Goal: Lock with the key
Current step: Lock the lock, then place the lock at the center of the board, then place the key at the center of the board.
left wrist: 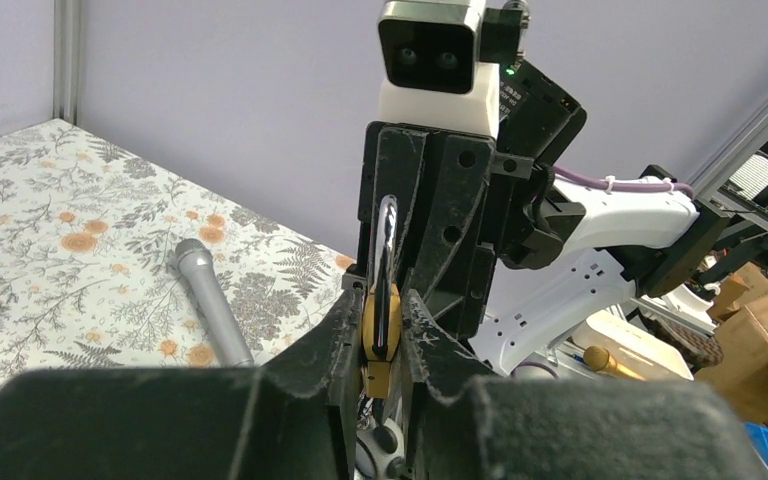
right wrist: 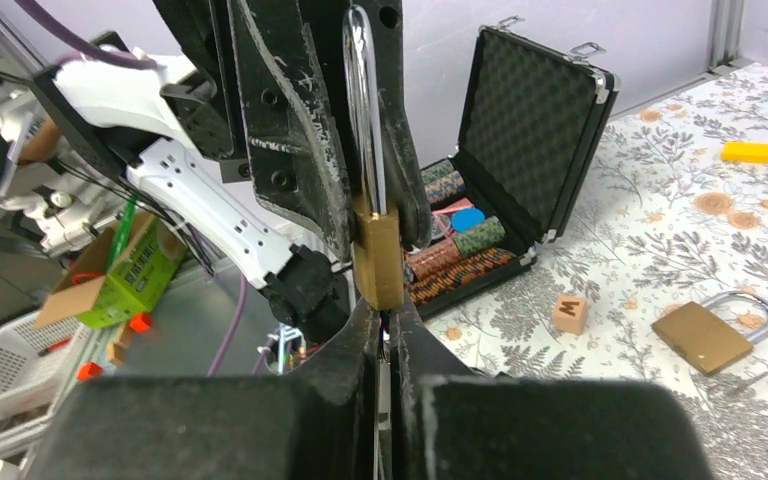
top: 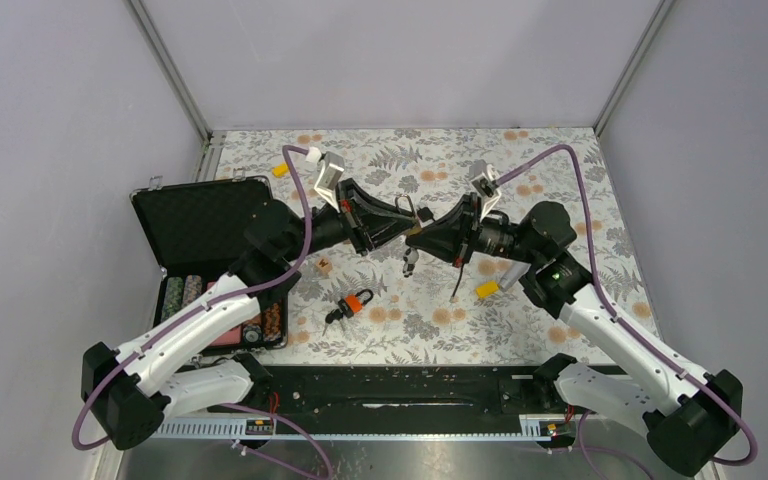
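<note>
The left gripper [left wrist: 383, 345] clamps the brass padlock [right wrist: 377, 262] just ahead of the right gripper [right wrist: 388, 330], itself pinched closed; any key there is hidden. Rotate squarely about the keyway, left grip firm.

Findings on finish: the lock [right wrist: 377, 262] has a brass-coloured metal body with a dull satin sheen. Its shackle [right wrist: 365, 110] is bright polished metal, mirror-glossy. The left pincer [left wrist: 382, 335] is black matt plastic, its faces heavily scuffed with pale scratches. The right pincer [right wrist: 387, 322] is the same black plastic, less worn. The surface [top: 560, 165] carries a matt floral-printed covering. The case [right wrist: 535, 120] has a black shell, bright metal edging and egg-crate foam lining. The block [right wrist: 569, 313] is pale wood marked with a black letter. The second padlock [right wrist: 702, 337] is brushed brass.
</note>
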